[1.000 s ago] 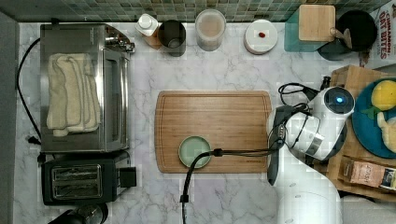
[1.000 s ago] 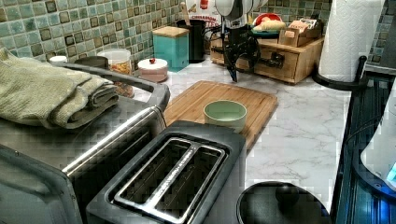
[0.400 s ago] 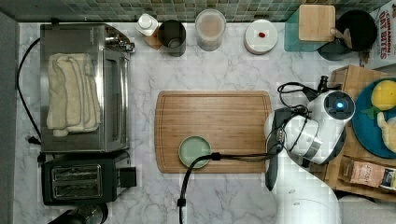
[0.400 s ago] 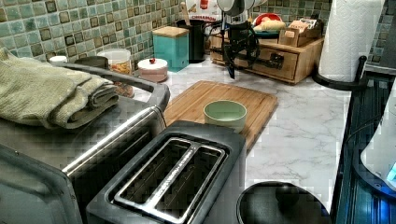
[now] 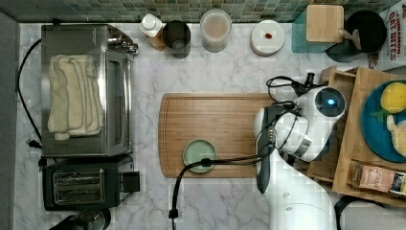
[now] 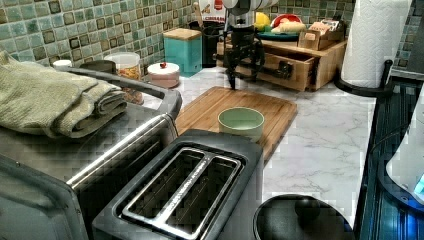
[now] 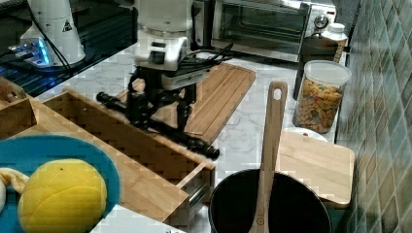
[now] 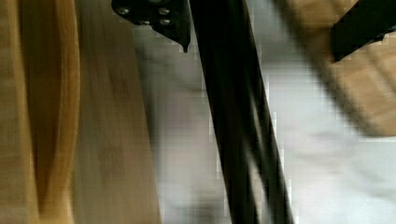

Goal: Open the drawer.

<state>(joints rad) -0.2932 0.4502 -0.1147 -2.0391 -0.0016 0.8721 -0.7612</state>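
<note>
Support: white marble countertop (image 5: 225, 201).

- Top view's left: toaster oven (image 5: 86, 91), toaster (image 5: 79, 188) nearer.
- Centre: cutting board (image 5: 215, 120).
- Far edge: jars (image 5: 216, 29), teal canister (image 5: 321, 26).
- Top view's right: bamboo drawer unit (image 5: 345, 143).

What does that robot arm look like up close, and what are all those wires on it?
The arm has rounded glossy white casings and a glowing blue light on one joint. Black cables loop loosely around its wrist. The gripper is black, with two straight, narrow fingers beneath a white wrist block.
</note>
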